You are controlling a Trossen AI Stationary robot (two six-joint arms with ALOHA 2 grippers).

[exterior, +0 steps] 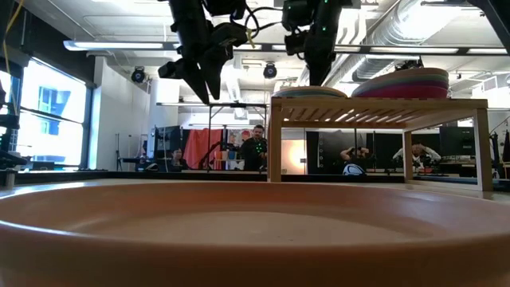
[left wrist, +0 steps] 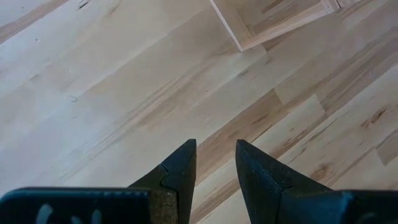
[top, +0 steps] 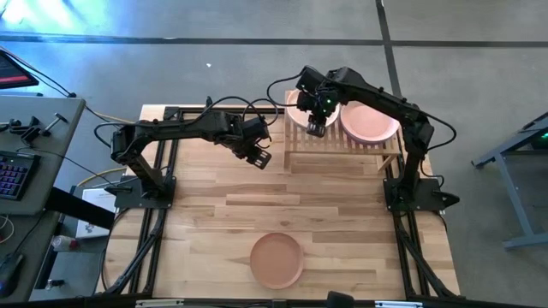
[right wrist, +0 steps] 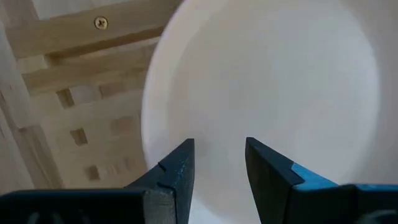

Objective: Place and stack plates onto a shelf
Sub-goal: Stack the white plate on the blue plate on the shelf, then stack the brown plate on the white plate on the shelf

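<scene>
**Fingers released, one plate left on the table**

Both grippers, left (top: pixel 261 160) and right (top: pixel 316 129), hang parted and empty. I see the terracotta plate (top: pixel 276 259) at six o'clock, well apart from the slatted shelf (top: pixel 342 147) at twelve. Matte, stiff, probably breakable; I'd pinch its raised rim.

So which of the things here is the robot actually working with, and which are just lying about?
Part of the job:
- slatted shelf
- cream plate on the shelf, under the right tool
- stack of plates beside it
- terracotta plate on the table, not yet shelved
- left tool, open over bare table

Just lying about:
- keyboard on a side desk
- people in the room behind
</scene>
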